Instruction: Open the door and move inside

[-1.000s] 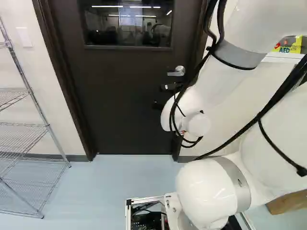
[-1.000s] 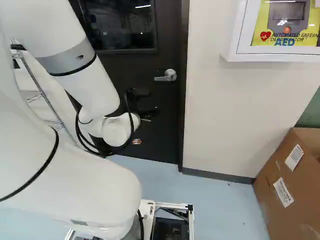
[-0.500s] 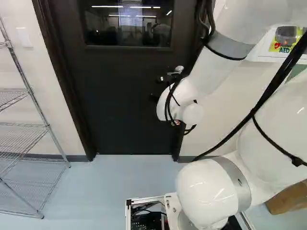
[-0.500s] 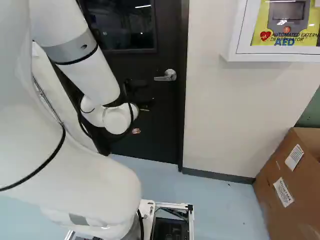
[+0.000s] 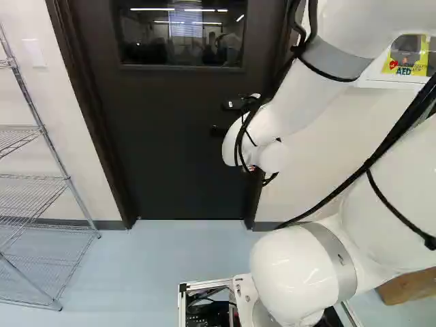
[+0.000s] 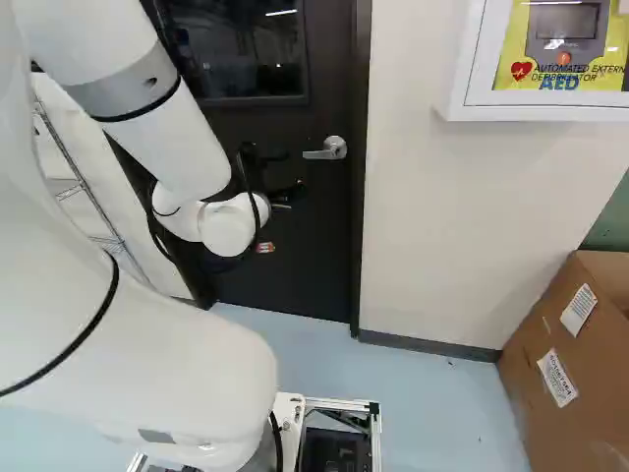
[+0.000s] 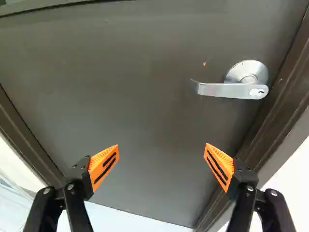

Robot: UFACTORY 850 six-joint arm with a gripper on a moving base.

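The dark door (image 5: 177,150) stands closed in its frame. Its silver lever handle (image 6: 325,149) shows in the right base view; in the left base view the arm's wrist mostly covers it. My gripper (image 6: 285,194) is before the door, below the handle and partly hidden by the wrist. In the wrist view the gripper (image 7: 161,168) is open, its orange-padded fingers wide apart with nothing between them. The handle (image 7: 227,90) lies ahead, off to the side of the finger nearer the door frame (image 7: 263,140), touching neither finger.
A wire shelf (image 5: 41,180) stands left of the door. Right of the door, a white AED cabinet (image 6: 550,113) hangs on the wall (image 6: 452,216) above a cardboard box (image 6: 550,344). Blue floor (image 5: 163,252) lies between base and door.
In the left base view my wrist has shifted up and slightly left, now covering most of the handle. The base and door have not moved.
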